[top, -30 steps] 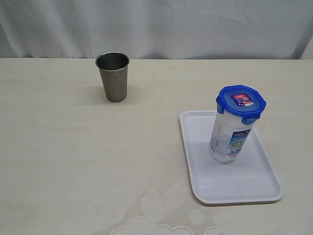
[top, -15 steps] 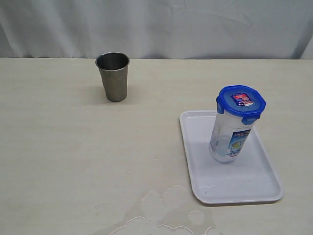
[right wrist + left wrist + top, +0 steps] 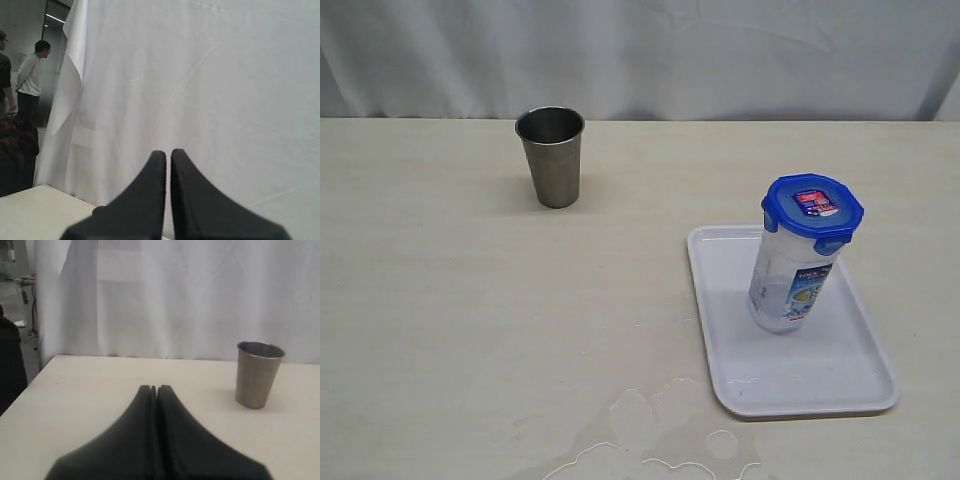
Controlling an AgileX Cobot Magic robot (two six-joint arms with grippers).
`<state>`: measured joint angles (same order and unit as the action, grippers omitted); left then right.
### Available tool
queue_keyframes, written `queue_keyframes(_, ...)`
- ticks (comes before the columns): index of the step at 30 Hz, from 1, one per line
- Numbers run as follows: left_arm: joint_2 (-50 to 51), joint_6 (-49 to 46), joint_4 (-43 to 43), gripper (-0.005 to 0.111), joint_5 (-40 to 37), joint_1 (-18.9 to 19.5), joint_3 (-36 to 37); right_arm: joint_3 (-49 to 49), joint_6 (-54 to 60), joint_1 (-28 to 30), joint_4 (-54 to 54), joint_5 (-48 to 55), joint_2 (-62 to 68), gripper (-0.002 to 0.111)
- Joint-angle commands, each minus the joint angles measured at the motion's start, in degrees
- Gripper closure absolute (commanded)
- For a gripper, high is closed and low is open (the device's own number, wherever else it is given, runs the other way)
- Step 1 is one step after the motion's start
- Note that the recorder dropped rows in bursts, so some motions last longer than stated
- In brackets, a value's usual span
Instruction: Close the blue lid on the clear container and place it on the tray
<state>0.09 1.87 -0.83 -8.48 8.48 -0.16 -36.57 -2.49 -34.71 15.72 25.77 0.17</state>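
Change: nothing has shifted since the earlier frames.
Lid: blue lid (image 3: pixel 812 207) sits on the clear container (image 3: pixel 788 285), seemingly snapped down.
Place: container upright on the tray's (image 3: pixel 840 365) far half.
Grippers: left gripper (image 3: pixel 156 389) and right gripper (image 3: pixel 167 155) both closed, empty.
Left: apparently nothing.

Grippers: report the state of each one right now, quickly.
Left gripper: closed, holding nothing.
Right gripper: closed, holding nothing.

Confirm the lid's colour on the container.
Blue lid with small reddish label; best in exterior view.
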Motion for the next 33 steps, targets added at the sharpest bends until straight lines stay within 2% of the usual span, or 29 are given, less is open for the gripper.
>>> queue_keyframes(1, -0.09, -0.51, -1.63, 0.107, -3.70, 1.55, 0.16, 0.23, 0.16, -0.07, -0.03, -0.11, -0.17, 0.104)
queue_keyframes(10, -0.09, -2.21, -1.51, 0.107, -8.81, 1.55, 0.16, 0.23, 0.16, -0.07, -0.03, -0.11, -0.17, 0.104)
queue_keyframes(33, -0.09, -2.21, -1.51, 0.107, -9.02, 1.46, 0.16, 0.23, 0.16, -0.07, -0.03, -0.11, -0.17, 0.104)
